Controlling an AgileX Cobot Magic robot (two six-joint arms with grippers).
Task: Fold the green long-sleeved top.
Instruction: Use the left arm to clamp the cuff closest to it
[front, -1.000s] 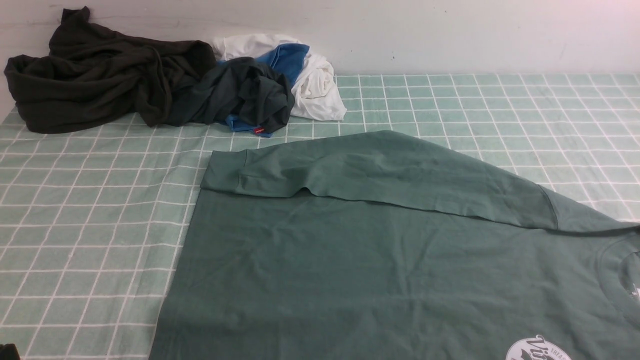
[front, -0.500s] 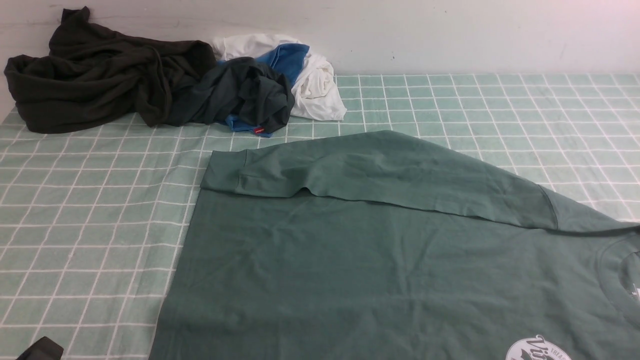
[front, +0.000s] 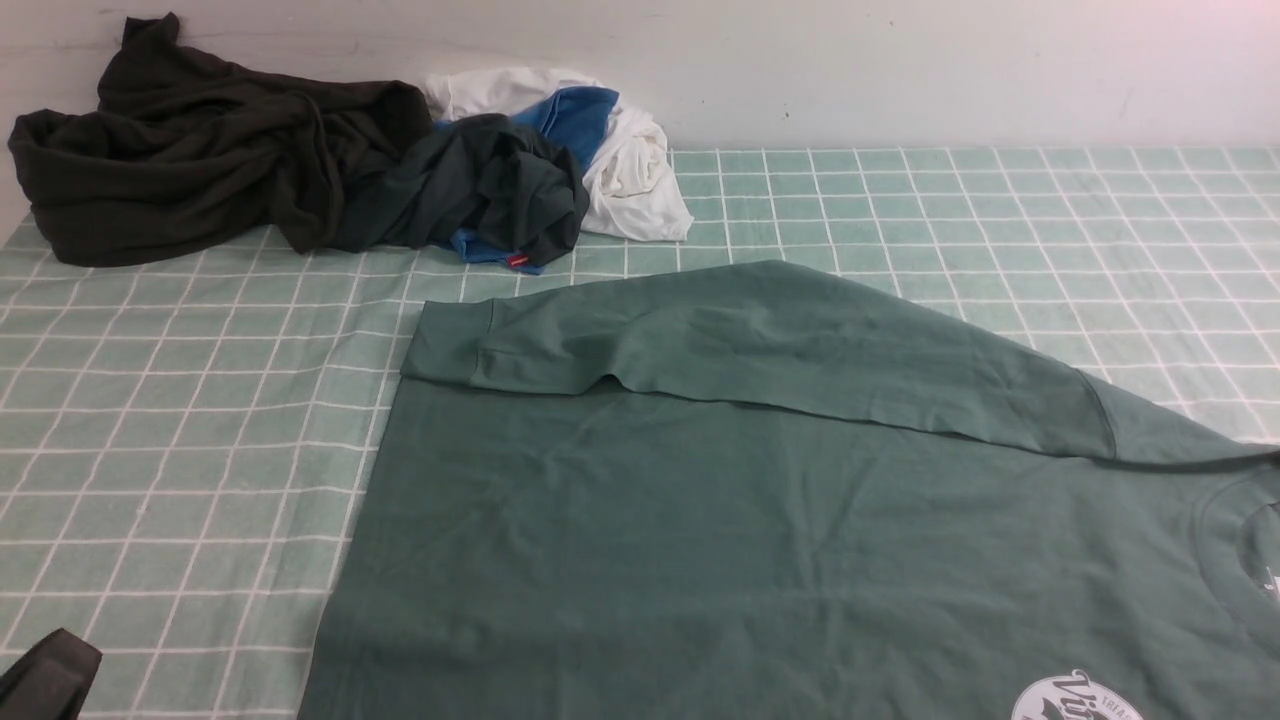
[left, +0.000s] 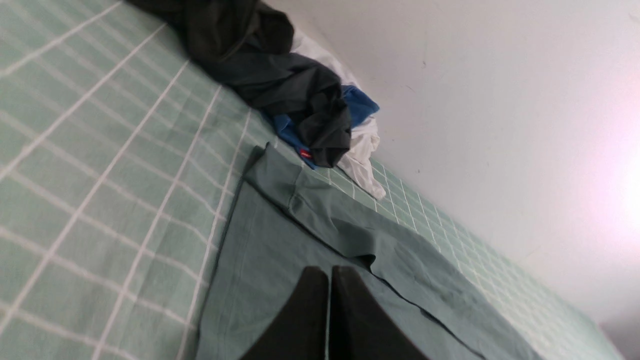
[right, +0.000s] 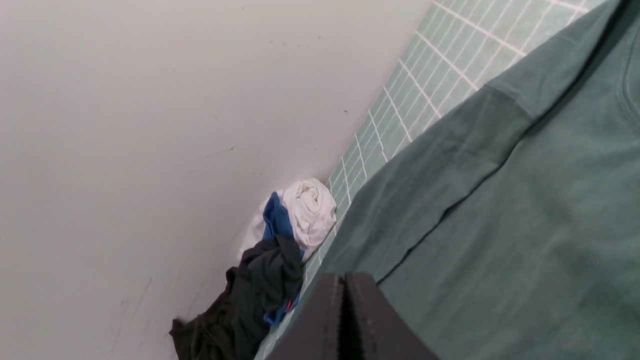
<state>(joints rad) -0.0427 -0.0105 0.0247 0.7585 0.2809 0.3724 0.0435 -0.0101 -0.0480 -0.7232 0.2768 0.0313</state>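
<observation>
The green long-sleeved top (front: 700, 530) lies flat across the checked table, body spread toward me. Its far sleeve is folded across the body, with the cuff (front: 450, 342) at the left. The white chest logo (front: 1075, 700) shows at the lower right edge. My left gripper (left: 329, 271) is shut with nothing between its fingers, hovering over the bare checked cloth just left of the top. In the front view only a dark corner of the left gripper (front: 45, 680) shows at the bottom left. My right gripper (right: 344, 276) is shut and empty above the top (right: 500, 225); it does not show in the front view.
A heap of clothes sits at the back left against the wall: a blackish-olive garment (front: 190, 150), a dark teal one (front: 480, 190), a blue piece (front: 575, 115) and a white one (front: 635, 170). The mint checked cloth (front: 1000, 210) covers the table.
The left gripper has risen into the bottom left corner of the front view. The top and the heap of clothes lie as before.
</observation>
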